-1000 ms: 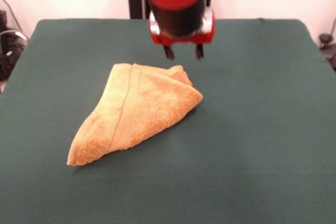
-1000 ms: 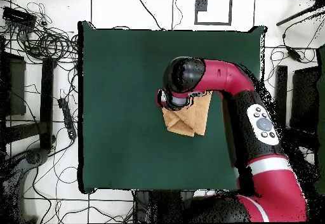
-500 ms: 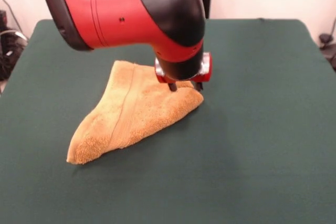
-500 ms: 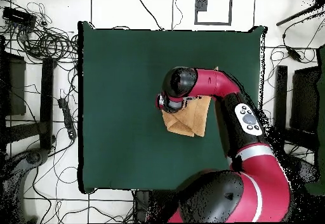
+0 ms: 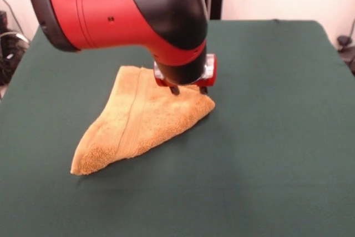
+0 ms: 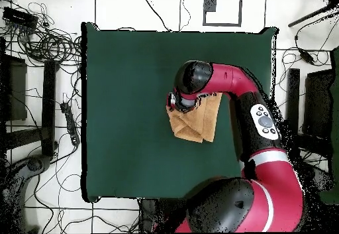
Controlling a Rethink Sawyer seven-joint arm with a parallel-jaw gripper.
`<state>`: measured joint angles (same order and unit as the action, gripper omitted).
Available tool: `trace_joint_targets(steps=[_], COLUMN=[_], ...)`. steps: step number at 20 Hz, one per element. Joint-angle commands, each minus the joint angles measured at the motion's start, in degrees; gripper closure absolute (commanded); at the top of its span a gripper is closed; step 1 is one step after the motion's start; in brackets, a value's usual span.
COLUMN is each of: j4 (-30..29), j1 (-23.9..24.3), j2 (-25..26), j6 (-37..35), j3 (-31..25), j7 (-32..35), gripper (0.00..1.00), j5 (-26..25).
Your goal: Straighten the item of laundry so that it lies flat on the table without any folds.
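Compared with half a second ago, the gripper (image 5: 188,89) sits a little further toward the left of the front view and slightly higher up the towel (image 5: 141,119), now over the towel's upper right corner rather than at its right tip. The big elbow housing has shifted left with it. A second ago the gripper hung clear above the tabletop (image 5: 277,137) behind the towel; now it is lower, just above the cloth. The towel itself has barely changed: the same folded, roughly triangular shape, with its right corner perhaps a touch flatter.

The arm (image 5: 116,12) reaches in from the upper left of the front view, bends at the black elbow and points the wrist down at a tilt. The red wrist ring sits just above the towel, and two dark fingers (image 5: 175,89) stick out below it with a gap between them, their tips still above the folded corner. They pinch no cloth between them.

The towel lies near the middle of the tabletop, folded over on itself, with a flat woven band running from its top edge down toward the lower left point. That lower left corner lies thick and rounded.

In the overhead view the arm (image 6: 232,85) curves over the towel's (image 6: 198,122) right side and the wrist covers its upper left corner; the gripper (image 6: 177,103) is mostly hidden under it.
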<state>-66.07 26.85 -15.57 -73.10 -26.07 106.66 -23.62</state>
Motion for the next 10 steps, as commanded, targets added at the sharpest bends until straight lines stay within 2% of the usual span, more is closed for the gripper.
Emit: trace_joint_targets(steps=[1,8,10], j4=[1.8,4.5,5.8], j1=[-0.8,-2.4,-3.5], j2=[6.6,10.6,11.2], j6=[7.7,10.6,9.4], j3=[-4.5,-3.0,-2.7], j7=[-15.1,-14.7,-14.5], gripper=[0.0,0.0,0.0], j5=[-3.6,-7.1,-7.6])
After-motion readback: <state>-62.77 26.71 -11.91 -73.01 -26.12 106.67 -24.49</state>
